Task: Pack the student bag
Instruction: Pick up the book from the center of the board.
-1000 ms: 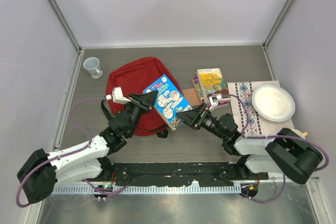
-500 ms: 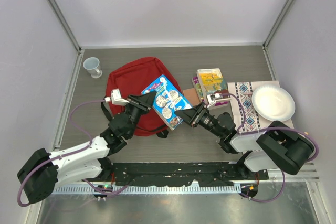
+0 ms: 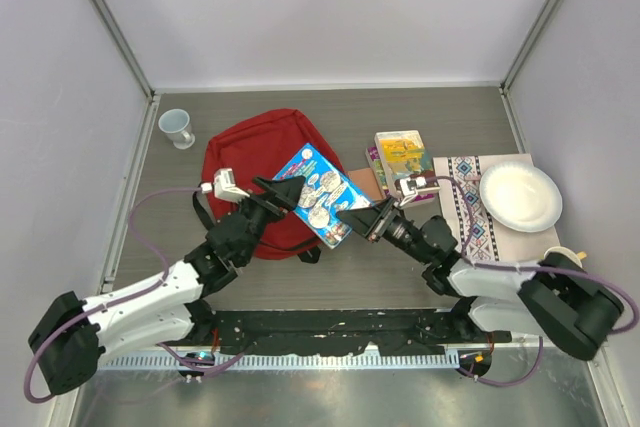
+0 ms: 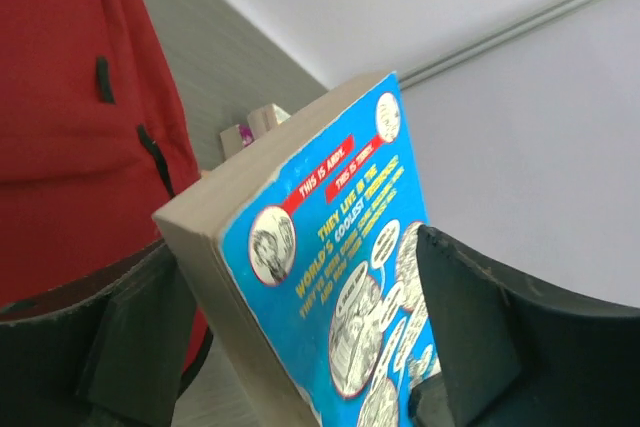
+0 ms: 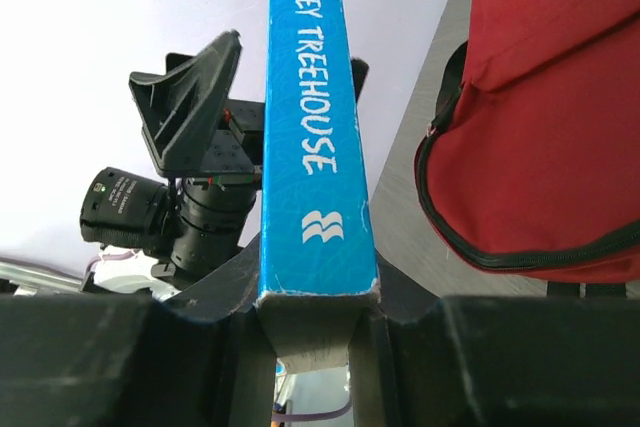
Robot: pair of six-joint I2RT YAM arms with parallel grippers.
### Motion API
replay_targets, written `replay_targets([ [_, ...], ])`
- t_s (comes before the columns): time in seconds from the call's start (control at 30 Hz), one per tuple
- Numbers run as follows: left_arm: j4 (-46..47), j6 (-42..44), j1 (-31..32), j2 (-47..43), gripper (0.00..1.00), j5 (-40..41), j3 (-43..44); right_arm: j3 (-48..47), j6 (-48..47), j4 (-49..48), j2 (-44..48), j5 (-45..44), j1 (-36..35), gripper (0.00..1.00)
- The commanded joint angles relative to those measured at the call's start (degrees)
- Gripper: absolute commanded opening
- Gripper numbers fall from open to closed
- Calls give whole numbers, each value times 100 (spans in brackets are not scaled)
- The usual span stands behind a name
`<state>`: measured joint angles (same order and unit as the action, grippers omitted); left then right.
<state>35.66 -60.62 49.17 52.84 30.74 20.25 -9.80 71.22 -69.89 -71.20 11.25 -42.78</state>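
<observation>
The student bag (image 3: 255,152) is a red backpack lying flat at the table's left centre; it also shows in the left wrist view (image 4: 70,97) and the right wrist view (image 5: 560,97). A blue paperback book (image 3: 318,192) hangs tilted above the bag's right edge. My right gripper (image 3: 358,219) is shut on the book's lower corner, its jaws pinching the blue spine (image 5: 310,147). My left gripper (image 3: 287,190) stands open around the book's other end (image 4: 330,277), with a gap showing beside its left finger (image 4: 140,347).
A white cup (image 3: 178,128) stands at the far left. A stack of books (image 3: 400,157) lies right of the bag, beside a patterned cloth (image 3: 470,212) that carries a white paper plate (image 3: 520,197).
My right gripper has shut on the blue book. My left gripper, shut on it before, has opened. The book has hardly shifted.
</observation>
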Motion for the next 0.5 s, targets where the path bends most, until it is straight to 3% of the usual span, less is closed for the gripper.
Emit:
replay_targets([
  [0.0,-1971,996,49,-484,99,-130,655,-136,-766,790,1115,-763,-2,1],
  [0.13,-3545,1877,49,-617,100,-94,1174,-425,-1573,3267,2398,-1772,51,1],
  [0.3,-4374,2668,67,-223,100,-515,1604,-1014,-2190,5700,3805,-3423,104,1],
  [0.47,-4603,3529,373,612,100,-1017,2035,-1576,-2745,6627,4272,-3919,121,1],
])
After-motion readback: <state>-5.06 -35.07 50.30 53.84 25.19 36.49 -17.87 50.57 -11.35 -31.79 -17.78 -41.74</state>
